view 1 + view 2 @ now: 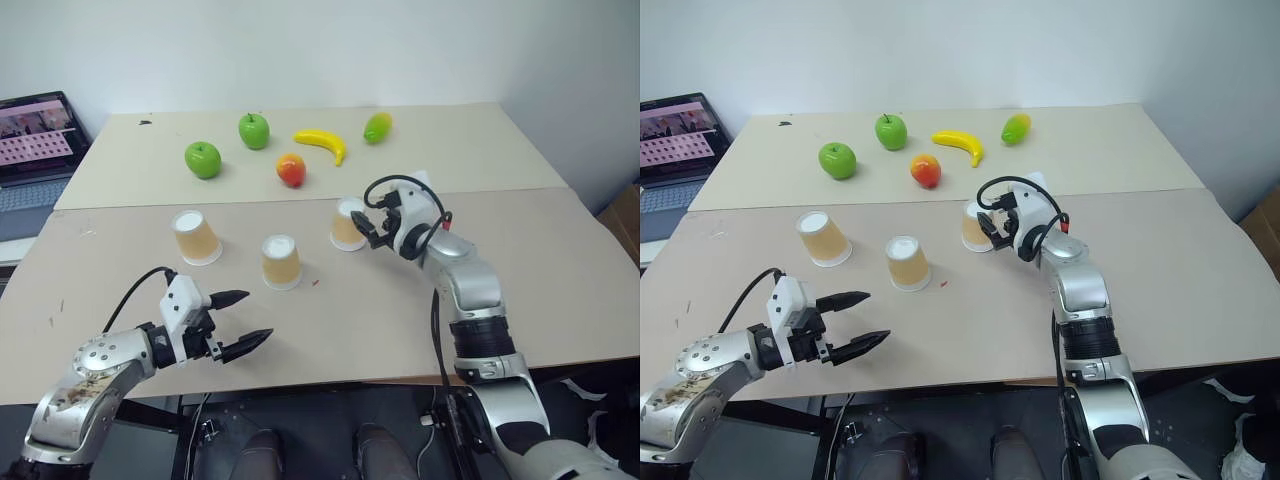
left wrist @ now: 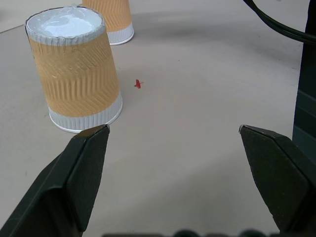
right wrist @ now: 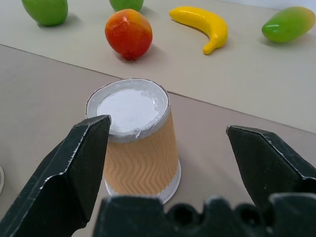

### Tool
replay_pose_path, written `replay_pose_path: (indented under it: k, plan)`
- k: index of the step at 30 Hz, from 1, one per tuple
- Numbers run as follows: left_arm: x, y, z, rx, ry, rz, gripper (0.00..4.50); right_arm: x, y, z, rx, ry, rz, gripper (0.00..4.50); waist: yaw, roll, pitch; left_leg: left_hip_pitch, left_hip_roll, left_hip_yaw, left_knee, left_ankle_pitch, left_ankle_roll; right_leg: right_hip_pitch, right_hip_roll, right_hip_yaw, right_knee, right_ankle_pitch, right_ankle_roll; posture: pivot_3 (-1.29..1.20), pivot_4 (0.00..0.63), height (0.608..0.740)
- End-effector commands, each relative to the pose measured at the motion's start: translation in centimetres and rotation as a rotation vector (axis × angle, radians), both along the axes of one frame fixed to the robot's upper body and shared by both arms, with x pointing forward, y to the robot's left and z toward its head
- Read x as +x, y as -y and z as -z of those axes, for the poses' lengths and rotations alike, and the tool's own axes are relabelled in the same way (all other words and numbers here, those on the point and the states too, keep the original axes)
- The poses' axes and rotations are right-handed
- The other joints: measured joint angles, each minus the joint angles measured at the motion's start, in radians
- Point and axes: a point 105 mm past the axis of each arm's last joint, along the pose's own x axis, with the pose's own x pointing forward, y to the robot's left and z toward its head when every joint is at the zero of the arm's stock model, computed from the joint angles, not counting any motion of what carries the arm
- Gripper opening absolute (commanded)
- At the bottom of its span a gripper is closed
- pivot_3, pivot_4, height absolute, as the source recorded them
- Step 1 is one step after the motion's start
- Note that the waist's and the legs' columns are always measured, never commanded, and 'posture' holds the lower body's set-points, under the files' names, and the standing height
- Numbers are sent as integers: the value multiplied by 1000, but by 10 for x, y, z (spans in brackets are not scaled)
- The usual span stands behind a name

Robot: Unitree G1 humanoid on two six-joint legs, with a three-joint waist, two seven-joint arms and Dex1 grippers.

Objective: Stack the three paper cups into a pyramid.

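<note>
A: Three paper cups [image 1: 281, 262] stand upside down and apart on the table [image 1: 560, 250], nothing stacked yet.
B: The right gripper [image 3: 168, 143] has its fingers spread wide around the right-hand cup [image 3: 138, 140], with nothing clamped.
A: And the left gripper [image 1: 243, 322] hangs wide open and empty, near the middle cup.

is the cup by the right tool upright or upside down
Upside down: the cup stands on its wide rim, closed white base facing up, between the right tool's open fingers.
</note>
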Motion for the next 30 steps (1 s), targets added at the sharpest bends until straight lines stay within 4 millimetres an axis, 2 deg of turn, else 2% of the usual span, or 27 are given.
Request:
replay_pose_path:
  k: [1,5,9,11,14,19,22,30]
  plan:
    - [-2,1,-10,2,50,5,4500,1,22,-19,-3,65,31,4411,1,0,0,0,0,0,0,0,0,0,0,0,0,0,0,0,150,732]
    - [0,0,-12,1,51,3,4500,-1,54,-29,-11,86,57,4411,10,0,0,-1,-1,0,0,0,0,0,0,0,-1,0,0,0,150,732]
    - [-1,-1,-12,3,42,6,4500,-12,62,-37,22,101,27,4411,13,0,0,-1,0,0,0,0,0,0,0,0,-1,0,0,0,150,732]
    - [-2,-1,-11,4,40,6,4500,-17,63,-35,13,92,20,4411,10,0,0,-1,0,0,0,0,0,0,0,0,-1,0,0,0,150,732]
    - [-3,-1,-11,5,38,6,4500,-29,58,-25,7,58,-8,4411,10,0,0,-1,0,0,0,0,0,0,0,0,-1,0,0,0,150,732]
    - [-3,-3,-12,6,30,4,4500,-48,38,12,-51,-28,-59,4411,15,0,0,-1,0,0,0,0,0,0,0,0,-1,0,0,0,150,732]
    - [-4,-2,-14,5,28,8,4500,-46,32,24,-74,-52,-43,4411,13,0,0,-1,0,0,0,0,0,0,0,0,-1,0,0,0,150,732]
    - [-10,-4,-18,4,27,-7,4500,-21,24,24,-92,-31,-25,4411,18,0,0,-1,0,0,0,0,0,0,0,0,-1,0,0,0,150,732]
